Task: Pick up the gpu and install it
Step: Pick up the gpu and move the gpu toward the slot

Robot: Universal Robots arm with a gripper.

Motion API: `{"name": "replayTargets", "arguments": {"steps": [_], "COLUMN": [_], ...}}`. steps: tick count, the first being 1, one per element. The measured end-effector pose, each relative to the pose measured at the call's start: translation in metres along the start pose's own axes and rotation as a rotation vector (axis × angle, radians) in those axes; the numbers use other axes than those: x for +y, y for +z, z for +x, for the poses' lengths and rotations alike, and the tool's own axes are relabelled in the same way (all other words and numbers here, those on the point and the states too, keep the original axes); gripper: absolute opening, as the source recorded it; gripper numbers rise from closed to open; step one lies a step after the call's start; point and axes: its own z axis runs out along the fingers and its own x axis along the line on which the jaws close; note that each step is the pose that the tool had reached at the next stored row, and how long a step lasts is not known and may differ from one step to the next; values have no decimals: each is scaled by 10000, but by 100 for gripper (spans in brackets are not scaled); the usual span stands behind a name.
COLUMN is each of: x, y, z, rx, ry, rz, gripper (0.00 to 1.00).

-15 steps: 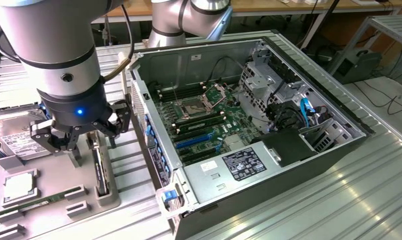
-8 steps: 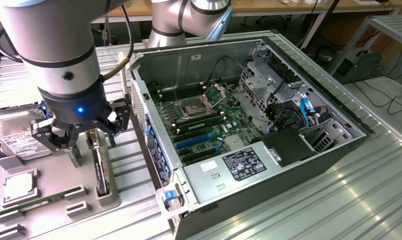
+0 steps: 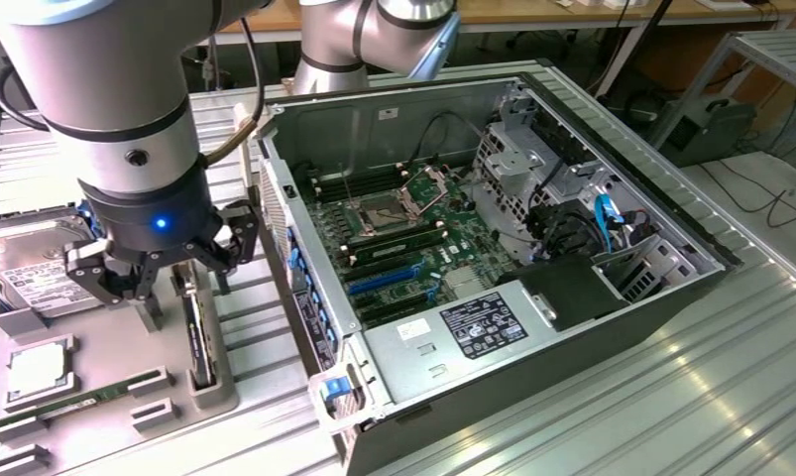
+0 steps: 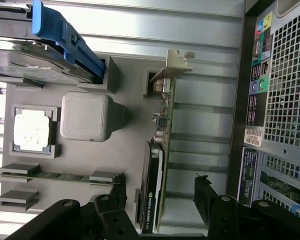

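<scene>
My gripper (image 3: 167,283) is wide open, hovering above the gpu (image 3: 199,337), which stands on edge in the gray holder (image 3: 100,345) beside the case (image 3: 371,124).

Upper left of the exterior view: silver-grey tubular arm (image 3: 120,89), black cable (image 3: 250,74), blue light (image 3: 161,222), black screw-studded gripper (image 3: 160,290).

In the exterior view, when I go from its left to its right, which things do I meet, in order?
hard drive → gpu → motherboard → blue cable
</scene>
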Motion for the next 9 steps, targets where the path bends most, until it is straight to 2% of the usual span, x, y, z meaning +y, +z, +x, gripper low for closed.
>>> {"name": "replayTargets", "arguments": {"steps": [1, 2, 9], "x": [-1, -1, -2], "y": [12, 23, 79], "z": [0, -1, 1], "rx": [1, 1, 0], "ry": [0, 1, 121], "rz": [34, 42, 44], "gripper": [66, 66, 66]}}
